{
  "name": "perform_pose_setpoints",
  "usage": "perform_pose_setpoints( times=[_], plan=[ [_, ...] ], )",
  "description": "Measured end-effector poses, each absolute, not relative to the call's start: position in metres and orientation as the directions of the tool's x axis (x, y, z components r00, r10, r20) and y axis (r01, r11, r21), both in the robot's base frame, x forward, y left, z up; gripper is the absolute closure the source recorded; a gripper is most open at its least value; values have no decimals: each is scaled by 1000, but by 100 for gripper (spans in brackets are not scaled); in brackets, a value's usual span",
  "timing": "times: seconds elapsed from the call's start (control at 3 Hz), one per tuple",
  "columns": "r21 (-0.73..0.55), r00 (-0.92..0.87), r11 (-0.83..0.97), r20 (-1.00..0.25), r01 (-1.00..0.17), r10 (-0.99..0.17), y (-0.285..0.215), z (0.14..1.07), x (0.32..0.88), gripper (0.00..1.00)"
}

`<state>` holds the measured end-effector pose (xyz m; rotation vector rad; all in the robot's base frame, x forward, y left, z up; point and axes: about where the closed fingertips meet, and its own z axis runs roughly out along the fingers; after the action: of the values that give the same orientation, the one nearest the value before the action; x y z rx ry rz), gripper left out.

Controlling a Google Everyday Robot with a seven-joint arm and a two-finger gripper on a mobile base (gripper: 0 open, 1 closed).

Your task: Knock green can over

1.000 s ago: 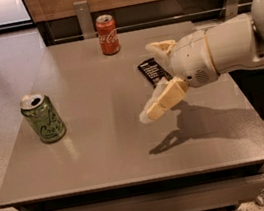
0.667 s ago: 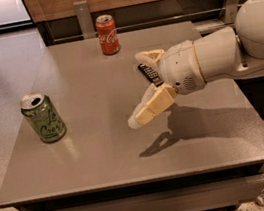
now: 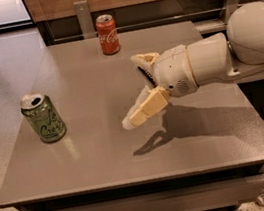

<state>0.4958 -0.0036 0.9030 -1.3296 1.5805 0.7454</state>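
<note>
The green can [image 3: 44, 118] stands upright on the left side of the grey table [image 3: 105, 158], light green with dark cursive lettering and a silver top. My gripper [image 3: 132, 91] is open and empty above the middle of the table, to the right of the can and well apart from it. Its cream fingers [image 3: 145, 109] point left toward the can. The white arm reaches in from the right.
A red cola can [image 3: 108, 34] stands upright at the table's far edge. A small dark object [image 3: 144, 73] lies on the table, mostly hidden behind the gripper. A wooden wall with metal brackets runs behind. Floor clutter lies at the lower corners.
My gripper has moved left across the table toward the green can, staying open. Both cans have not moved.
</note>
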Motion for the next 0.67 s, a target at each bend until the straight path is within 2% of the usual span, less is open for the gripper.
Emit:
perform_pose_setpoints(
  times=[0.67],
  plan=[
    [-75,17,193,-958,-978,-285,56,886,519,0]
  ],
)
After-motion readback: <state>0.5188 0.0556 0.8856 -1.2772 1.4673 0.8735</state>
